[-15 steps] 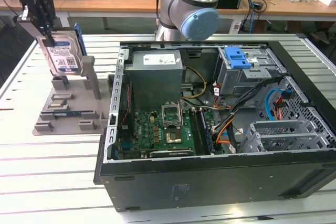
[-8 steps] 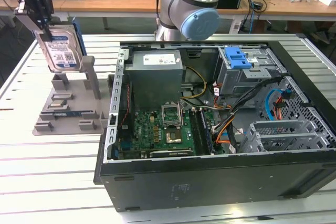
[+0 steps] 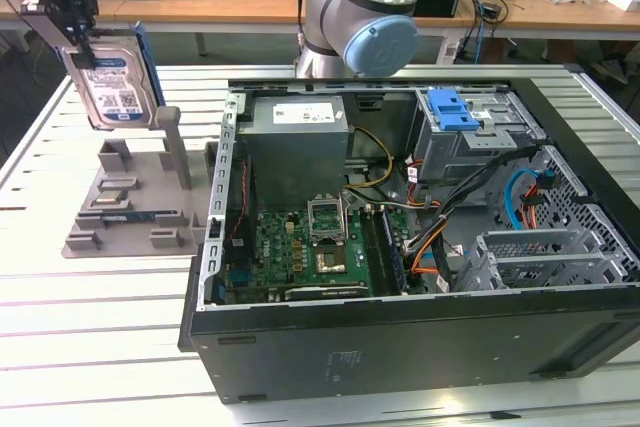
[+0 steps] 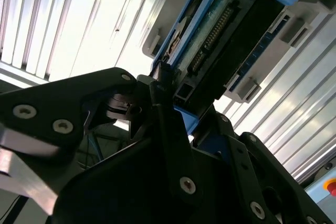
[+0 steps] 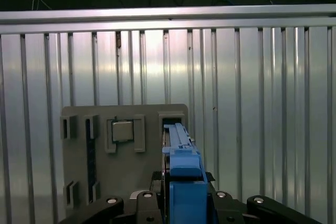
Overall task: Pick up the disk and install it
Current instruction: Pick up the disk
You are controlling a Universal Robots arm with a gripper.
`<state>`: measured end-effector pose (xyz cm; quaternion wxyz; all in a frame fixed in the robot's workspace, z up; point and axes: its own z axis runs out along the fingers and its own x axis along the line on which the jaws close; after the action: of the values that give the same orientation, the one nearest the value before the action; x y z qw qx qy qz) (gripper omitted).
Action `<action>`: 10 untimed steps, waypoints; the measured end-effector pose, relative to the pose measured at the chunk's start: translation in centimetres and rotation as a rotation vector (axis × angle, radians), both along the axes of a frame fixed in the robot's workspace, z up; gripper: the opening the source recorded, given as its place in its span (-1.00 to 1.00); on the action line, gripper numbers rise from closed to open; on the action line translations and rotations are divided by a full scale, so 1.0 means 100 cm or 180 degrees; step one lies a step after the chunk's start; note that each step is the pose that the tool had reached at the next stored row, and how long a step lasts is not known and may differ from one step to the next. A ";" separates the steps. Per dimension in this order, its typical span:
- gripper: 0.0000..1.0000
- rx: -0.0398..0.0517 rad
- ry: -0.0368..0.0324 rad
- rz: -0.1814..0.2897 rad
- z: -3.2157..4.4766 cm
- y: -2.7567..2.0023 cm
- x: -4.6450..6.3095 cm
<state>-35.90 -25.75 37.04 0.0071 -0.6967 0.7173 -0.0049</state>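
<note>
In the exterior view the gripper (image 3: pixel 72 27) hangs at the far end of the exterior view's left. Its fingers are clamped on the top edge of the disk (image 3: pixel 115 82), which hangs upright with its label outward and looks lifted clear of the grey holder stand (image 3: pixel 130 202) on the slatted worktop (image 3: pixel 90 347). A hold on the top edge leaves the blue rails free, probably so they can slide into a bay. The open computer case (image 3: pixel 420 247) lies well apart to the exterior view's right, with the blue latch (image 3: pixel 452 107) atop its drive cage (image 3: pixel 470 142). In the second wrist view the black fingers (image 4: pixel 168 129) pinch the disk (image 4: pixel 220 40) across its flat faces, connector edge showing. In the first wrist view the disk's blue rail (image 5: pixel 181 166) lines up over the stand's slot (image 5: pixel 172 119).
</note>
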 end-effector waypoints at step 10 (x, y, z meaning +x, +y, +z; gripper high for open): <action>-0.26 0.0000 0.0000 0.0000 0.0174 0.0000 0.000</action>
<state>-35.90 -25.75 38.78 0.0070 -0.6968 0.7173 -0.0049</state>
